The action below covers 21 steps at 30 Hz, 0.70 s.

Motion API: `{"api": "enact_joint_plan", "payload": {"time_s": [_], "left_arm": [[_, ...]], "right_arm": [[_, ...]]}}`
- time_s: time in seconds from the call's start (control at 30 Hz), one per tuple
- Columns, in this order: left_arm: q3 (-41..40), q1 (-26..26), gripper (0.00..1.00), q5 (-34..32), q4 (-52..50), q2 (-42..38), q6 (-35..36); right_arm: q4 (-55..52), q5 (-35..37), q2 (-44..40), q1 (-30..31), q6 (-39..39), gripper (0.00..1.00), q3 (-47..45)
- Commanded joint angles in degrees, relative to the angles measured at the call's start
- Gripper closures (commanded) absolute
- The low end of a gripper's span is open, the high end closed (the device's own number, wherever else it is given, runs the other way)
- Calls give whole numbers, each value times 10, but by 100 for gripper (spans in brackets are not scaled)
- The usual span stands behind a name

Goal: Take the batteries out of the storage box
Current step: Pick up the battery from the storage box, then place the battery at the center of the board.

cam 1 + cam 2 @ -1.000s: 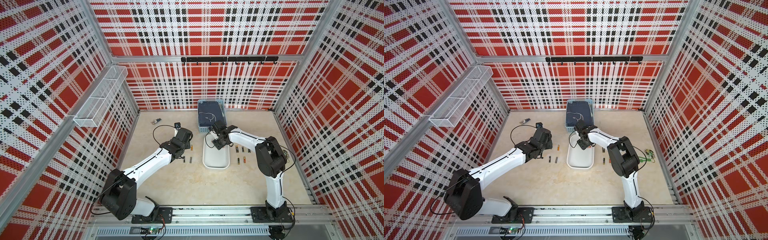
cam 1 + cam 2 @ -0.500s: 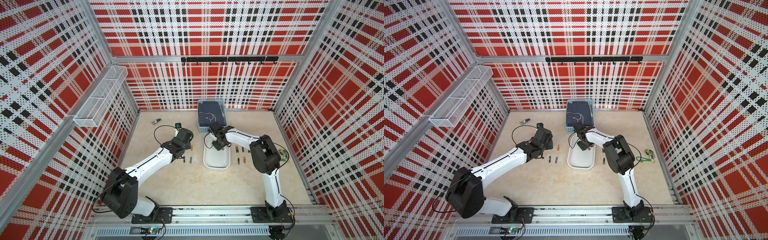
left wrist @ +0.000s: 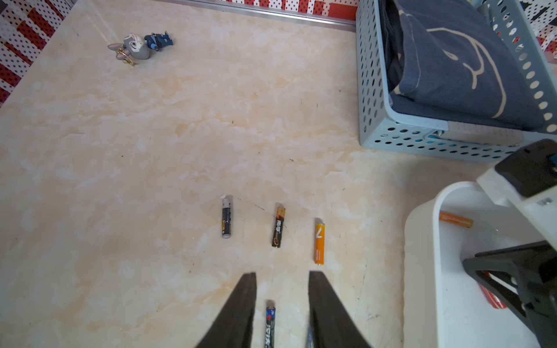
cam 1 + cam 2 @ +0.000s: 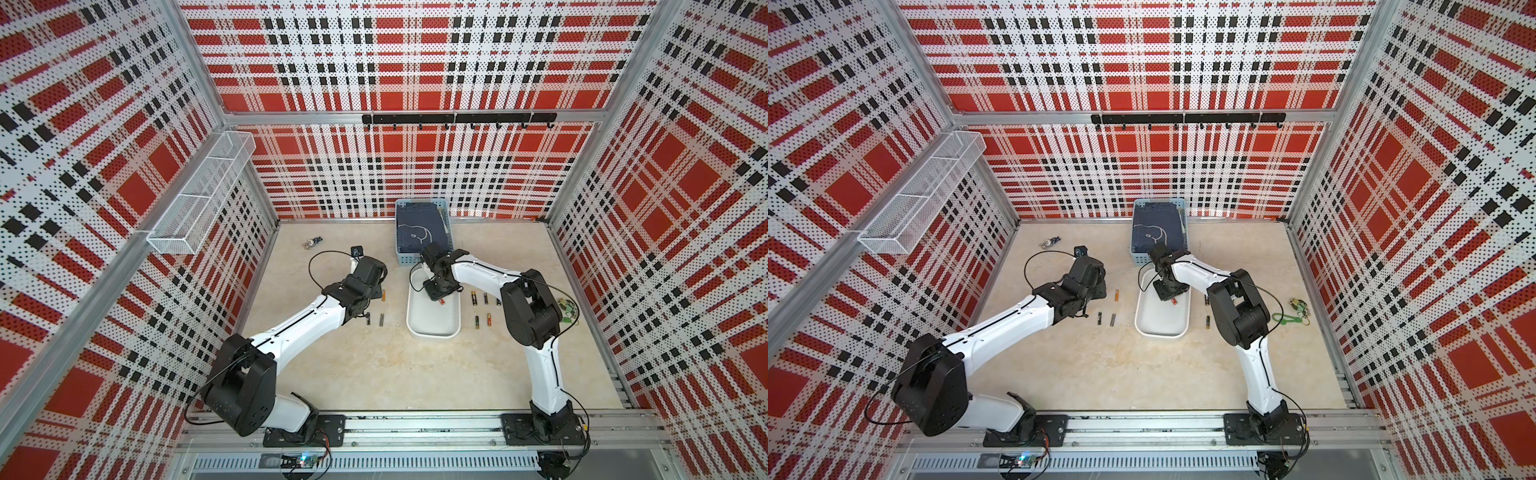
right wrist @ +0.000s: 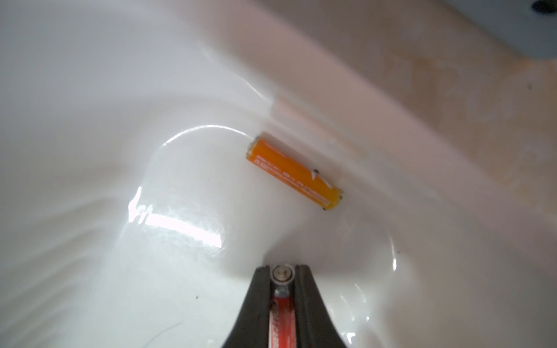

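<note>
The white storage box (image 4: 432, 329) lies mid-table in both top views. My right gripper (image 5: 281, 269) is down inside it, shut on a red battery (image 5: 281, 304) that runs lengthwise between the fingers. An orange battery (image 5: 294, 171) lies loose by the box wall. My left gripper (image 3: 281, 275) hangs open over the table left of the box, with a blue-and-black battery (image 3: 270, 319) lying on the table between its fingers, untouched. Ahead of it lie a grey battery (image 3: 226, 217), a black-and-gold one (image 3: 278, 227) and an orange one (image 3: 319, 243). Several more batteries (image 4: 477, 322) lie right of the box.
A light blue basket (image 4: 405, 259) with dark cloth stands just behind the box. A grey toy keyring (image 3: 132, 48) lies at the back left, a green bunch of keys (image 4: 1298, 311) at the right. A wire basket (image 4: 199, 199) hangs on the left wall.
My right gripper has closed on the red battery inside the box, and its elbow has shifted slightly. The left arm has hardly moved.
</note>
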Motion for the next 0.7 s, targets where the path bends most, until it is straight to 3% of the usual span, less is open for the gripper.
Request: {"api": "enact_joint_plan", "payload": {"time_s": [0.0, 0.4, 0.67], "left_arm": [[11, -4, 65, -9, 6, 6, 4], [30, -14, 65, -15, 5, 12, 4], [76, -46, 65, -35, -1, 29, 17]], "right_arm": [[-8, -8, -33, 1, 69, 98, -4], [-50, 2, -92, -5, 121, 99, 35], [-94, 42, -183, -58, 124, 99, 27]]}}
